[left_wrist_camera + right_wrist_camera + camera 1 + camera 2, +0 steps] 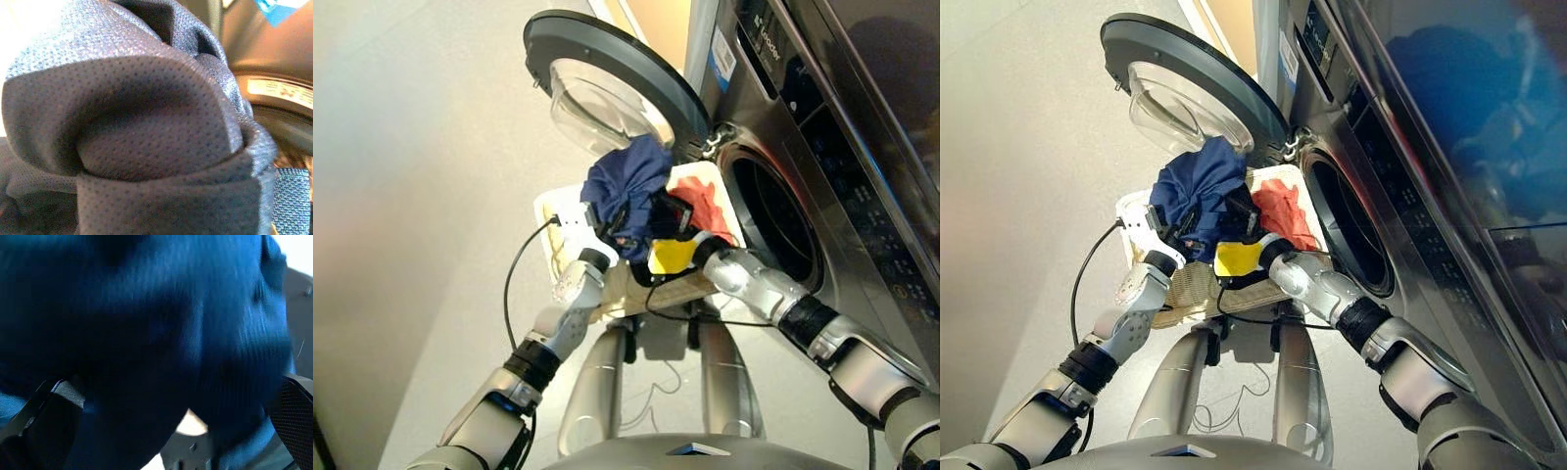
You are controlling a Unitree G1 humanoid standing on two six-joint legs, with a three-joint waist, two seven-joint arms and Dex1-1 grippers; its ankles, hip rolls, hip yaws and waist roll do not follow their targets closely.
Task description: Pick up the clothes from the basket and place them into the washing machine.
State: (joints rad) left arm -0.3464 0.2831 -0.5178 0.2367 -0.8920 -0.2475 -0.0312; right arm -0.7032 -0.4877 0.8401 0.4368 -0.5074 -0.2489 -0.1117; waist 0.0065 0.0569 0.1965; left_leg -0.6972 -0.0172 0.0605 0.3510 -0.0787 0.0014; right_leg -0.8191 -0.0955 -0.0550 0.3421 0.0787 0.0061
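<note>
The navy blue garment (628, 181) hangs bunched above the cream basket (556, 211), in front of the washing machine's (842, 166) open door (607, 83). My left gripper (604, 223) is shut on its lower left part, and the cloth (146, 122) fills the left wrist view. At the garment's right side, my right gripper (668, 217) is open, its fingers (49, 406) spread wide with blue cloth (146, 333) between them. A coral red garment (710, 208) lies in the basket beside the drum mouth (773, 220).
The glass porthole door stands swung out to the left, above and behind the basket. A black cable (512, 269) loops beside my left arm. Pale floor (411, 245) stretches to the left.
</note>
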